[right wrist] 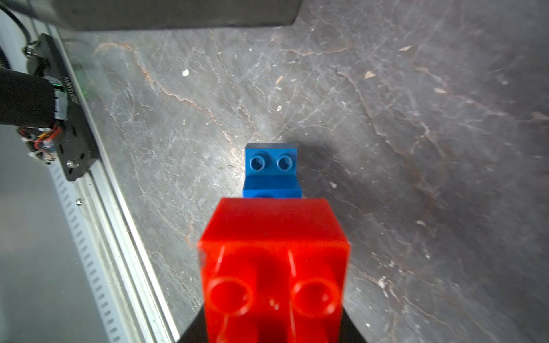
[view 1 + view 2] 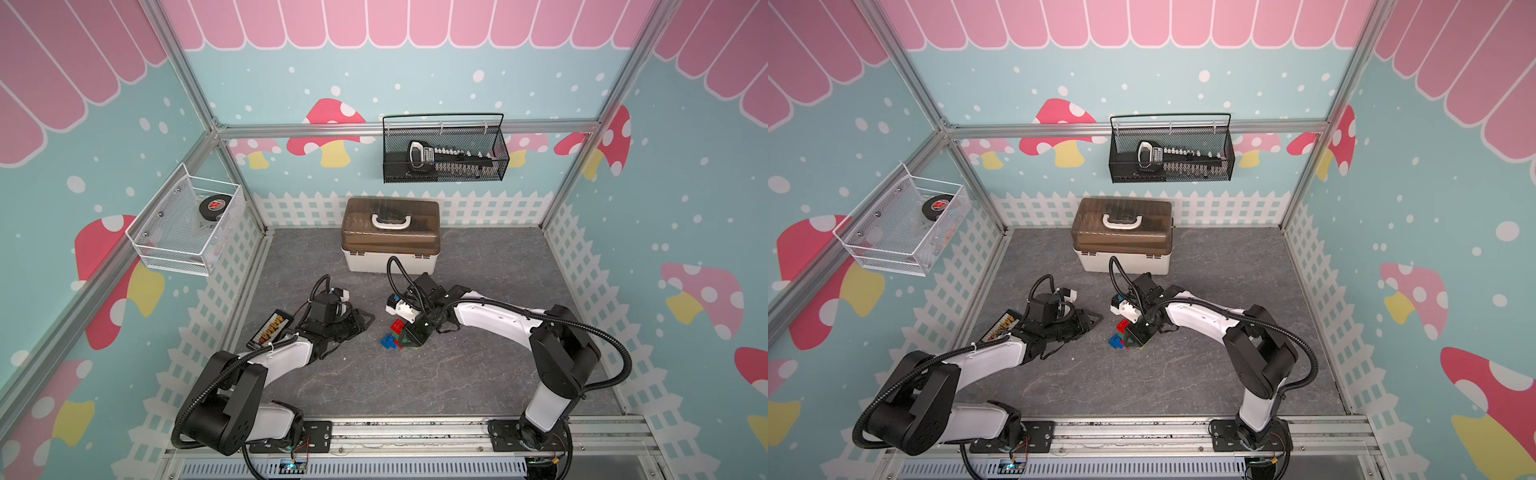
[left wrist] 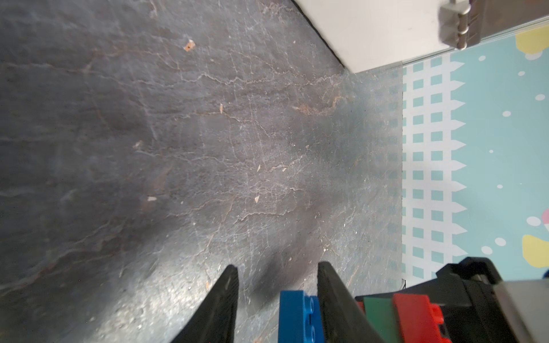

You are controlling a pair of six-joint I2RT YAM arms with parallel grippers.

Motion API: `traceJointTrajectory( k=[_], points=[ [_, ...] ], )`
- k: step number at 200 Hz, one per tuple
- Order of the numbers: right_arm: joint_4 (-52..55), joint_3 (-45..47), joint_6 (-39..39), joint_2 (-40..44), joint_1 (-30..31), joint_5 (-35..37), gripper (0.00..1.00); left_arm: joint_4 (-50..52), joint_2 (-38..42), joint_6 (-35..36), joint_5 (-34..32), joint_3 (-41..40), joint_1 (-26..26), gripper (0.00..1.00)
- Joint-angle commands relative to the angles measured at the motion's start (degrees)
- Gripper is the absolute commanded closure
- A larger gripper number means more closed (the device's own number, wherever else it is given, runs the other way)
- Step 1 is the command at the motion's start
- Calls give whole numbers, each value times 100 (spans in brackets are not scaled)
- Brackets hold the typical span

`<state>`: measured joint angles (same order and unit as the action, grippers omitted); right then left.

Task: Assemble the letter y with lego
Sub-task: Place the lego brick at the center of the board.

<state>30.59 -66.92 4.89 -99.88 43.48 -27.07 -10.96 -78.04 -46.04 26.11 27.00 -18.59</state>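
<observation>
Wrist bent downward, the right arm point(image 2: 490, 316) holds the right gripper point(image 2: 409, 340) near table centre, jaws clamped on the lego point(image 1: 273, 267): a red brick, with blue ones beyond it. The left arm point(image 2: 286, 353) reaches low; the left gripper point(image 3: 277, 265), at 9 o'clock from the bricks, lies on its side, jaws narrowly apart, empty. Grey stone-look table point(image 2: 415, 386); brown-lidded toolbox point(image 2: 390, 235) at 12 o'clock; mushroom-print walls point(image 2: 685, 208).

The lego point(image 2: 388, 341) is before the toolbox point(image 2: 374, 262) (well apart), with the bit rack point(image 2: 269, 330) off to its left.
</observation>
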Motion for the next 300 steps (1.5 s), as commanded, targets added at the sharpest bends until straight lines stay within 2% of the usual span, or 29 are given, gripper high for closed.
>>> traceJointTrajectory(
  k=[1, 51, 113, 154, 230, 300],
  points=[
    [-566, 149, 190, 41, -94, -805, 73, 173, 76, 92, -90, 17, 45, 55],
    [-984, 377, 300, -275, -231, -1380, 73, 181, 48, 85, -55, 23, 60, 55],
    [-1334, 532, 426, -517, -349, -1662, 70, 260, 67, 109, -63, 54, 73, 55],
    [-1444, 606, 441, -655, -401, -1731, 68, 358, 72, 156, -84, 99, 88, 55],
    [-1602, 715, 434, -822, -520, -1802, 56, 453, 93, 164, -94, 99, 84, 55],
    [-1591, 723, 409, -797, -740, -1603, 50, 546, 113, 143, -113, 65, 76, 55]
  ],
)
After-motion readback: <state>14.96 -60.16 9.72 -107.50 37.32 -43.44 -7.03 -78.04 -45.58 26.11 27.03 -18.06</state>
